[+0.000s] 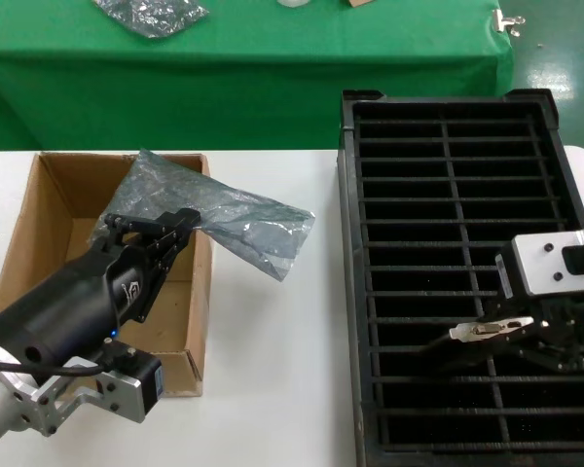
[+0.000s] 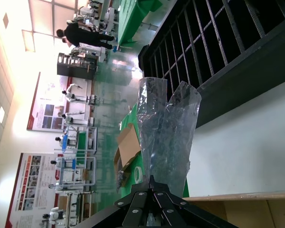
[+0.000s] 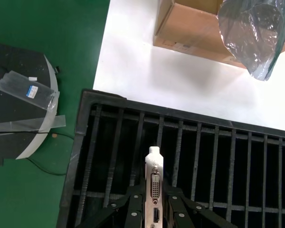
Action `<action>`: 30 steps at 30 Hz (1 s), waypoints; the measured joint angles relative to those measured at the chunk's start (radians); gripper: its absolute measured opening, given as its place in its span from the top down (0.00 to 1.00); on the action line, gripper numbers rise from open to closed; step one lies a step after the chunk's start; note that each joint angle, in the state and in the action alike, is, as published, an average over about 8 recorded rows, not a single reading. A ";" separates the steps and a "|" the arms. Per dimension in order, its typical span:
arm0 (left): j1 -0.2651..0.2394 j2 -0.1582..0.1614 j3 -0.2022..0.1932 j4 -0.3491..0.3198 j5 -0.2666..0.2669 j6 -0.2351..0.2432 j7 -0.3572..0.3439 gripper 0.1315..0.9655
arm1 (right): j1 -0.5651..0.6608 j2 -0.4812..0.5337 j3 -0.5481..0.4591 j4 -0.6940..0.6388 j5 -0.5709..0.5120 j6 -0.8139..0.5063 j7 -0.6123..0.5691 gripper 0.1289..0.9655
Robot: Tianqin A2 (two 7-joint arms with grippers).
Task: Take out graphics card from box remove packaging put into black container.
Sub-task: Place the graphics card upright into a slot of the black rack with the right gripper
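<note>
My left gripper [image 1: 182,230] is shut on the middle of the packaging [image 1: 245,227], a wrinkly translucent bag held above the box [image 1: 39,209]; one end hangs past the box wall over the white table. In the left wrist view the packaging [image 2: 165,133] stands out from the shut left gripper [image 2: 152,182]. My right gripper [image 1: 498,332] is over the black container [image 1: 348,243], shut on the graphics card [image 1: 487,330]. In the right wrist view the card's silver bracket [image 3: 155,178] sits clamped in the right gripper [image 3: 154,206], above the container's slots [image 3: 80,156]. The card's dark board is hidden.
A second wrinkly silver-grey bag [image 1: 152,14] lies on the green table [image 1: 273,58] at the back. White tabletop [image 1: 273,370] lies between box and tray. A round black base with taped plastic [image 3: 20,107] stands on the green floor beside the tray.
</note>
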 joint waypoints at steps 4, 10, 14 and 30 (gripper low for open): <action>0.000 0.000 0.000 0.000 0.000 0.000 0.000 0.99 | 0.004 0.004 -0.002 0.008 0.001 0.000 0.000 0.93; 0.000 0.000 0.000 0.000 0.000 0.000 0.000 0.99 | 0.008 0.005 -0.006 0.012 0.000 0.000 0.000 0.93; 0.000 0.000 0.000 0.000 0.000 0.000 0.000 0.99 | 0.009 0.000 -0.011 0.009 -0.002 0.000 -0.002 0.93; 0.000 0.000 0.000 0.000 0.000 0.000 0.000 0.99 | -0.004 -0.043 -0.027 -0.033 -0.025 0.000 -0.020 0.93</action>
